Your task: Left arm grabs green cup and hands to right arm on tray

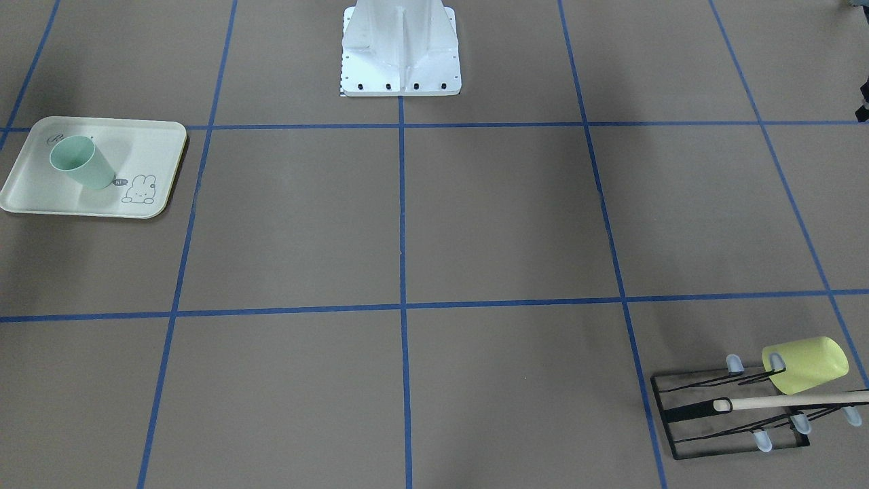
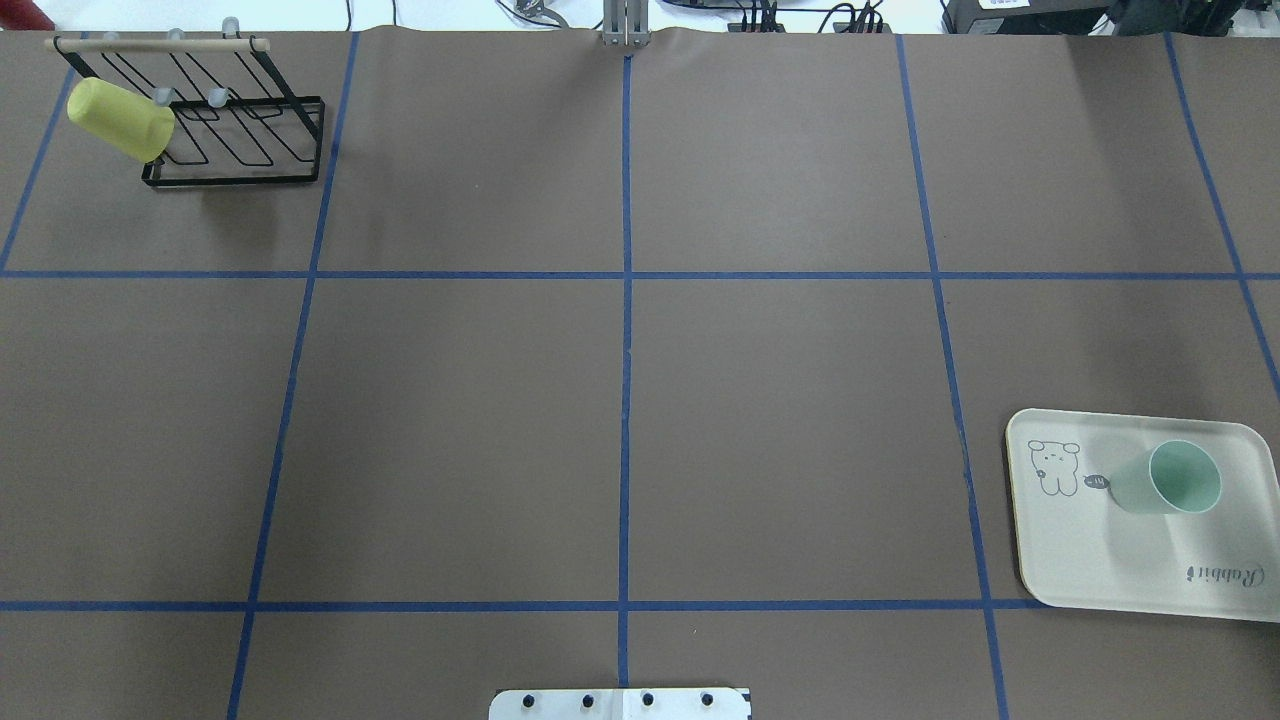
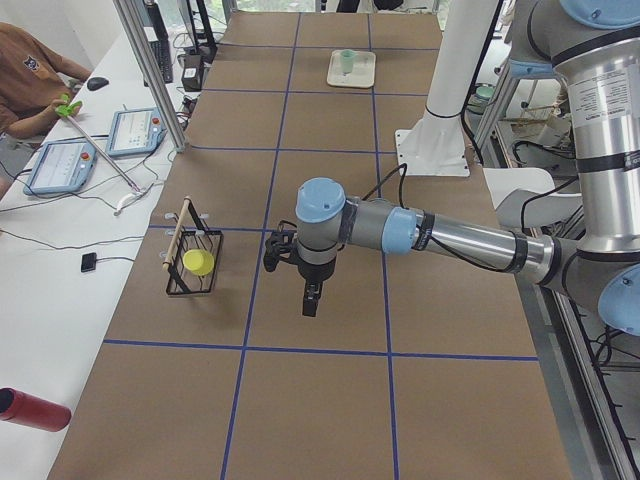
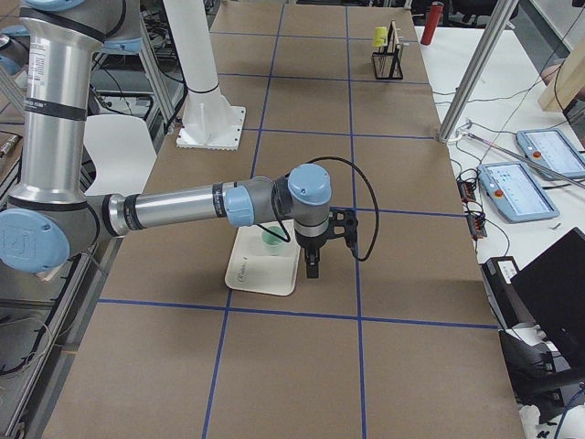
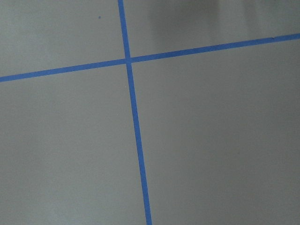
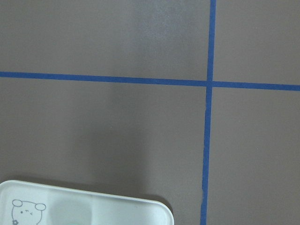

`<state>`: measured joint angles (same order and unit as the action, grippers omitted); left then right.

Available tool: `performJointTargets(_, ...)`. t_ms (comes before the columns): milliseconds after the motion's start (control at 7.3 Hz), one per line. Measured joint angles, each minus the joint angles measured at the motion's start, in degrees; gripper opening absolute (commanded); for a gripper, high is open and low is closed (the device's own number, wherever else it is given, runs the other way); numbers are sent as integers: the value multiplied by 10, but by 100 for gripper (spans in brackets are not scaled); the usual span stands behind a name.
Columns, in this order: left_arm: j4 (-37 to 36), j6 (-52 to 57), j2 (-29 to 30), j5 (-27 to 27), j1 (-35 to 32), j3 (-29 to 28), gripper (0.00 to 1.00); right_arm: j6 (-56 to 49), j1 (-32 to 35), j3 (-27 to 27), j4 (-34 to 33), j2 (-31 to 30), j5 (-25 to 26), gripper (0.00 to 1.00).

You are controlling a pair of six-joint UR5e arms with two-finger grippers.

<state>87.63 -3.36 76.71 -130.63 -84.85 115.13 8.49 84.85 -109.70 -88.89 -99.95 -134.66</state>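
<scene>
**Cup delivered to tray; both arms clear**

Front-facing view: the smooth, tapered mint-green plastic cup [image 1: 81,161] stands upright on the flat cream plastic tray [image 1: 41,197] with rounded corners, beside the rabbit drawing, with nothing gripping it. Judged: the hand-over and placement are done and nothing evident remains. A yellow-green cup [image 1: 808,365] hangs on a black wire rack [image 1: 719,421].

Overhead view: same placement, on a matte brown table cover [image 2: 450,430].

Left side view: the left gripper [image 3: 311,300] hangs over bare table, well apart from the tray. Its finger state cannot be told.

Right side view: the right gripper [image 4: 313,267] hovers just beside the tray. Its fingers likewise cannot be told.

Wrist views: no fingers shown.
</scene>
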Motion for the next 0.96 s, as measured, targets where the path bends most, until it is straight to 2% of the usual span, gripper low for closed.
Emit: performJointTargets(958, 1, -1, 4, -22, 0, 3, 100, -1, 0, 5, -1, 4, 11, 100)
